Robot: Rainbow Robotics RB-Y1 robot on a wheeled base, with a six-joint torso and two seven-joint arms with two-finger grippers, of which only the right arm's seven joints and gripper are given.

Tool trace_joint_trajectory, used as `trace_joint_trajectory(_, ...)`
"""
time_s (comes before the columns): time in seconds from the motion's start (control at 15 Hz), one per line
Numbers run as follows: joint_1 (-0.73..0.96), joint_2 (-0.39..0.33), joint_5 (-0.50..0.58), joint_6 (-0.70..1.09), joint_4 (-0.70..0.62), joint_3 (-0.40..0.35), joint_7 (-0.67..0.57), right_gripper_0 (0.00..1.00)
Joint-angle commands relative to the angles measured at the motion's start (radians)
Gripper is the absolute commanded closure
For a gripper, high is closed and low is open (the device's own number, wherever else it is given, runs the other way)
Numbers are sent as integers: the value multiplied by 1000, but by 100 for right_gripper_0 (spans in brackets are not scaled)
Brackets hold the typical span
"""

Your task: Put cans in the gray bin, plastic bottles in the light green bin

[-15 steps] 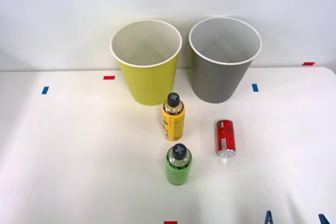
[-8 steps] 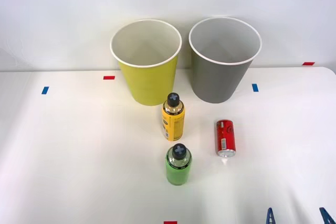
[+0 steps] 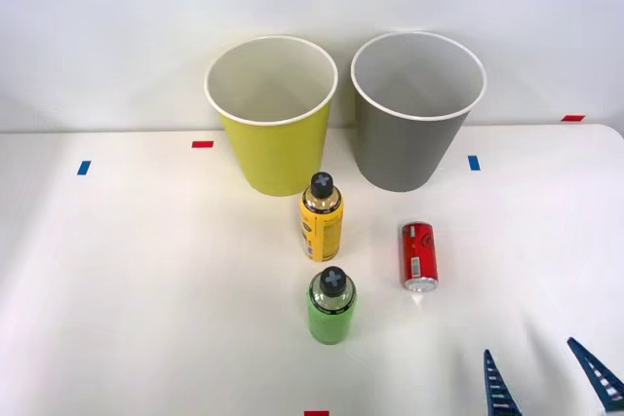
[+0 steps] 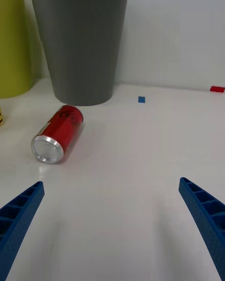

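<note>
Spread jaws of the right gripper [image 3: 549,380] hang empty near the surface [image 3: 146,280], cut off at the picture's edge. Red can [image 3: 419,255] lies sideways before the gray bin [image 3: 414,124].

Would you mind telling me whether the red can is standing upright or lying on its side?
On its side. The red can lies flat on the table, silver end facing the open right gripper.

Red can [image 4: 57,133] with a silver end, gray bin [image 4: 80,47], yellow-green bin [image 3: 272,124], and blue ribbed fingers [image 4: 18,215] on a white table [image 3: 146,270].
</note>
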Motion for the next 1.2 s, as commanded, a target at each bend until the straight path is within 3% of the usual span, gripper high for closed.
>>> trace_joint_trajectory(0.07,-41,-76,-114,518,-313,-10,-17,0)
trace_joint_trajectory(0.33,-205,-97,-155,881,-408,-24,-91,0)
trace_joint_trajectory(0.67,-489,-76,-93,1400,-485,-8,-261,0)
trace_joint_trajectory(1.07,-789,19,-31,1895,-486,5,-427,0)
trace_joint_trajectory(1.2,-871,21,-14,1969,-437,30,-476,0)
